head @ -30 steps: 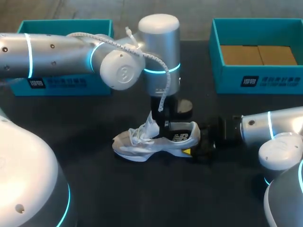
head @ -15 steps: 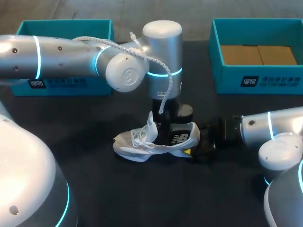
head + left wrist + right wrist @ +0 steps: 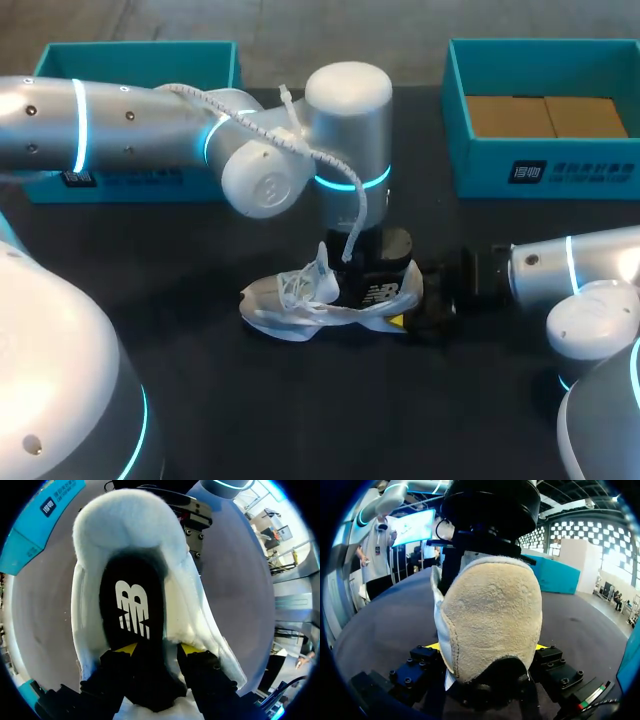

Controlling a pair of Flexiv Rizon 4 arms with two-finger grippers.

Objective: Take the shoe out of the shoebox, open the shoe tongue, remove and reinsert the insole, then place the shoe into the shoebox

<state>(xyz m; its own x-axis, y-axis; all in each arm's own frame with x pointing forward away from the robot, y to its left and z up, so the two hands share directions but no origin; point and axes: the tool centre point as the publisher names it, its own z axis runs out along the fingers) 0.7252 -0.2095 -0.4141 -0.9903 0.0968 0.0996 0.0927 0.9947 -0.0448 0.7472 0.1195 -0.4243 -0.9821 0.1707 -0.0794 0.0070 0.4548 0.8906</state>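
Note:
A white and grey shoe (image 3: pixel 320 305) lies on the black table, toe to the left, its laces loose. From above, my left gripper (image 3: pixel 360 275) points down into the shoe's opening. In the left wrist view its fingers (image 3: pixel 158 650) stand apart inside the shoe, and the black insole (image 3: pixel 131 605) with a white logo runs between them. My right gripper (image 3: pixel 420 305) holds the heel from the right. In the right wrist view the beige heel (image 3: pixel 490 615) fills the gap between its fingers (image 3: pixel 487 647). Both sides of the heel are touched.
A teal shoebox (image 3: pixel 480 150) with a brown cardboard floor stands at the back right. Another teal box (image 3: pixel 130 48) sits at the back left, partly behind my left arm. The front of the table is bare black cloth.
My left gripper went from shut to open and sank a little deeper into the shoe, shifting slightly right. The raised tongue dropped a bit. My right arm and the shoe kept still.

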